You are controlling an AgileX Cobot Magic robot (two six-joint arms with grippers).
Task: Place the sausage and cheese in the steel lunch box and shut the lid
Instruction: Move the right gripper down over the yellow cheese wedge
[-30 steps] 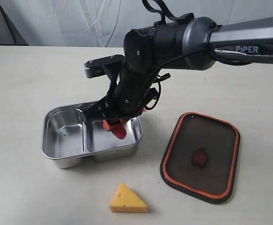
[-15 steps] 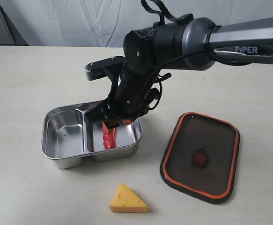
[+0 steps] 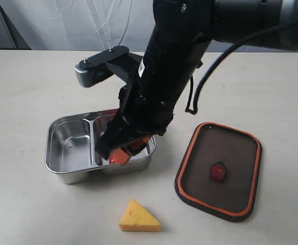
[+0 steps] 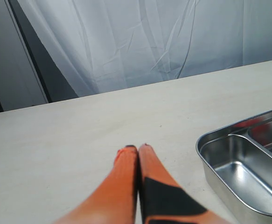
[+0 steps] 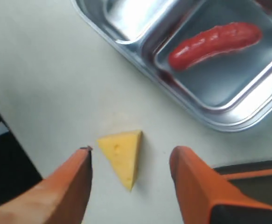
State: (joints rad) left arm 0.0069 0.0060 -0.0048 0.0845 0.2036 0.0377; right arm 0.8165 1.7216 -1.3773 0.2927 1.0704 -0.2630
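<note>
Right fingers point(image 5: 75, 182), spread and empty, hover over the cheese point(image 5: 122, 156), which lies flat on the table point(image 3: 26, 209) just near of the box point(image 3: 56, 133) holding the sausage point(image 5: 215, 43); the wedge is probably light, stiff and slick, best pinched across its straight sides, while the left fingers point(image 4: 126, 182) are closed on nothing.

Right gripper point(image 3: 124, 154) raised over cheese in front of lunch box point(image 3: 69, 176), orange tips clear of rim. Cheese point(image 3: 139, 217) flat on table point(image 3: 26, 76), near front of box, clear of it. Lid point(image 3: 230, 153) right of box, orange seal up.
</note>
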